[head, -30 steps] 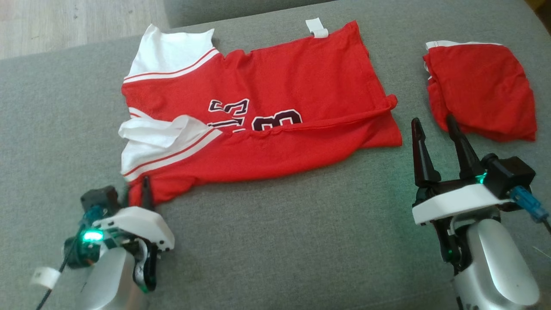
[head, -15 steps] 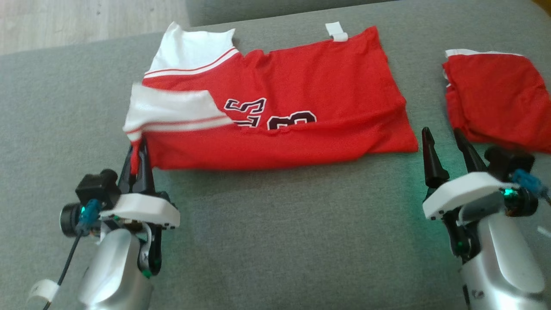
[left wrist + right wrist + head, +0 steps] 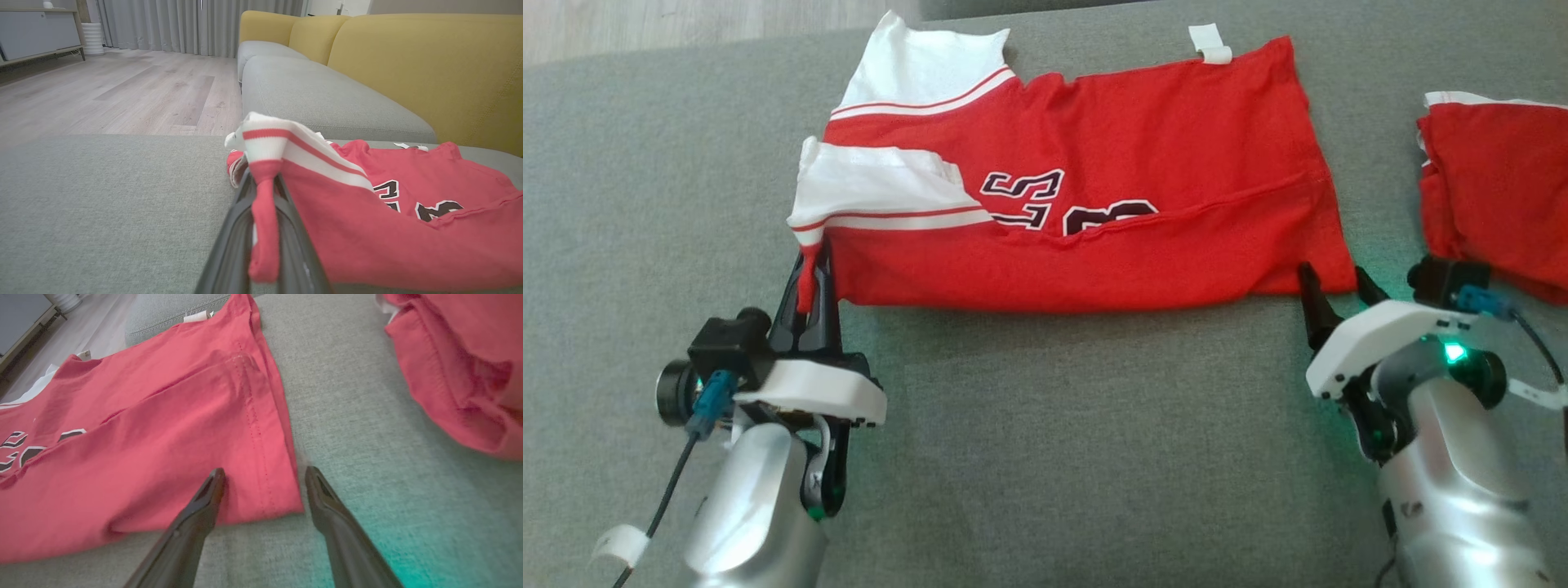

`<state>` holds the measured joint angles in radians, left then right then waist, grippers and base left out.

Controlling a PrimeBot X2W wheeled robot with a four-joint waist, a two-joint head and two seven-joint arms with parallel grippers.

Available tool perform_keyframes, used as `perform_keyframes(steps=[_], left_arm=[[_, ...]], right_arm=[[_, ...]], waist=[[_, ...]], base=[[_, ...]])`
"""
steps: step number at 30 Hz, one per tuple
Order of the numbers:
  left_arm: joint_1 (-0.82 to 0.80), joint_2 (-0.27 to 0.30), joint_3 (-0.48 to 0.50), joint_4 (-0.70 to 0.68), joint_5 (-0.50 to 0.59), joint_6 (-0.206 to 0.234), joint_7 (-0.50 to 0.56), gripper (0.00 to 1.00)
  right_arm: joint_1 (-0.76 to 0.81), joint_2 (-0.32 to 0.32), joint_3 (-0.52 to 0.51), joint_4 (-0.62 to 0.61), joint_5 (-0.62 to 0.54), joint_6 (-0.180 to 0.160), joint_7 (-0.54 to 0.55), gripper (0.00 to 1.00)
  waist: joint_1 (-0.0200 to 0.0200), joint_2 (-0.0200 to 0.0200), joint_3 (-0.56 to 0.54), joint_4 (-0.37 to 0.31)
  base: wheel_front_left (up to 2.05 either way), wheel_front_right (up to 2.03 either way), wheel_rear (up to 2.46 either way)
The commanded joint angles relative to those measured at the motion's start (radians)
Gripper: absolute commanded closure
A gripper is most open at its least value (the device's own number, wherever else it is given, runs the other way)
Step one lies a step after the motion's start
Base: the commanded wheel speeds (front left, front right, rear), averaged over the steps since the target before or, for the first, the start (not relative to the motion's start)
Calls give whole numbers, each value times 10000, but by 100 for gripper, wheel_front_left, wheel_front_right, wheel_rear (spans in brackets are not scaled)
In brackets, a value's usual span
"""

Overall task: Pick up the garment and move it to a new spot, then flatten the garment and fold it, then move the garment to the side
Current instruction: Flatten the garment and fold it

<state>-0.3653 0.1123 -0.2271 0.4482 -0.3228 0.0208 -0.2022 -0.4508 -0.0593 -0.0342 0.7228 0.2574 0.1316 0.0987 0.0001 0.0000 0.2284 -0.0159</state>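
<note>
My left end effector (image 3: 813, 273) has clamped onto the near-left corner of the red-and-white numbered jersey (image 3: 1094, 163) on the grey sofa seat (image 3: 1054, 449); my right end effector (image 3: 1333, 273), fingers apart, has reached its near-right corner.

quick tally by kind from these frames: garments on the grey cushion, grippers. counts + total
Garments: 2 (jersey in red with white sleeves; second red garment to its right)
Grippers: 2 (left gripper shut on the jersey's near-left corner; right gripper open at its near-right corner)
Total: 4
</note>
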Motion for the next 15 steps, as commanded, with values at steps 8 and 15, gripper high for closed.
perform_keyframes(steps=[8, 15], left_arm=[[-328, 342, 243, -303, 41, 23, -41, 100], [-146, 521, 314, -85, -29, 113, -50, 100]], right_arm=[[-1035, 90, 752, 1108, -105, -9, -380, 100], [-1083, 14, 514, 1159, -1471, -9, -1418, 100]], waist=[[-1, 0, 127, 92], [-1, 0, -123, -29]], base=[[0, 0, 0], [0, 0, 0]])
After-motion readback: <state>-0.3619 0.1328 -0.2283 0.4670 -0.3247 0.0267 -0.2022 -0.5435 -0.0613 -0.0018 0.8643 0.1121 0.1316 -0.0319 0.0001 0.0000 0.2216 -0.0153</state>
